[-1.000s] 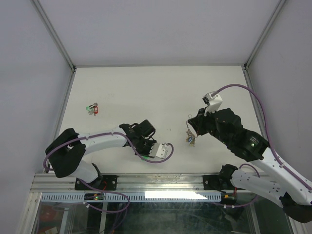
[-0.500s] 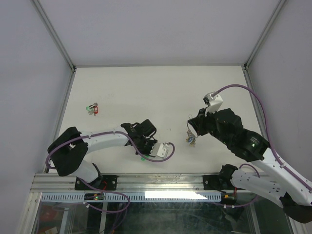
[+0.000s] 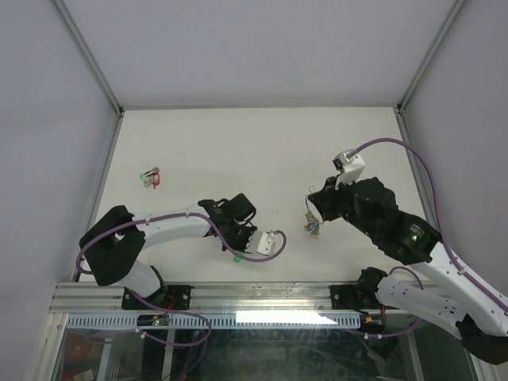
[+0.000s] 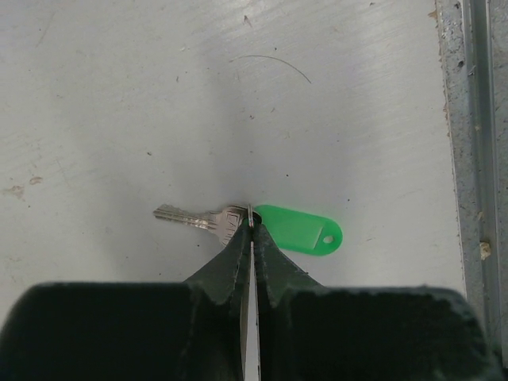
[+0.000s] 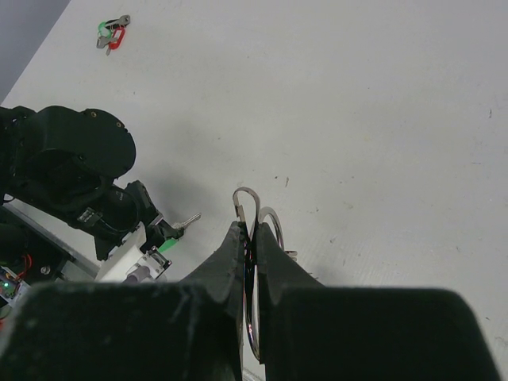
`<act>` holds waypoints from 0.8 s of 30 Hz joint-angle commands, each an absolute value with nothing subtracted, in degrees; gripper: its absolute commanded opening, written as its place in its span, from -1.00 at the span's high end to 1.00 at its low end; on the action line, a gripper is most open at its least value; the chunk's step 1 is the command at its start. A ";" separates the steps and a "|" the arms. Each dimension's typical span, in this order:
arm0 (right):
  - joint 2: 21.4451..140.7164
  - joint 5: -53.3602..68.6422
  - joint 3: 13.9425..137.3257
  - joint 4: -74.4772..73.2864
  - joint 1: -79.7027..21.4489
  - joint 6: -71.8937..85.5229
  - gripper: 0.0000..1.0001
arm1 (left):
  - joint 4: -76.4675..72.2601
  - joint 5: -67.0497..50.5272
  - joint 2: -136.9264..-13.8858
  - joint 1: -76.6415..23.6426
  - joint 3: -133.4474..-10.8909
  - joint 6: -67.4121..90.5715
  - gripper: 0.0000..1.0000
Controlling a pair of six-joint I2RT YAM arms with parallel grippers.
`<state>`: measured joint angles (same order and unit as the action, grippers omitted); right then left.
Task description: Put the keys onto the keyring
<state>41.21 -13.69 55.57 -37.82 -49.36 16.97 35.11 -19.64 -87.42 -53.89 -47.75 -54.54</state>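
We find the left claw pinched shut on the green key, seemingly by its thin loop only; slippage is likely. Right of the key, the right claw clamps the keyring.

This is looking like a robotics laboratory: a flat white table is sitting between plain pale grey wall panels and silver aluminium posts, and two black-and-white robot arms with purple cables are standing on a silver aluminium rail.
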 commanded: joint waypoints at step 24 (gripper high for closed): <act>47.60 5.07 61.13 -35.07 -49.13 7.16 1.00 | 27.03 -0.43 -66.19 -53.40 -59.23 -9.56 1.00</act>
<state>45.30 -3.05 56.95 -38.02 -49.32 9.26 27.11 3.99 -70.52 -53.52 -56.55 -12.82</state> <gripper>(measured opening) 0.033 0.002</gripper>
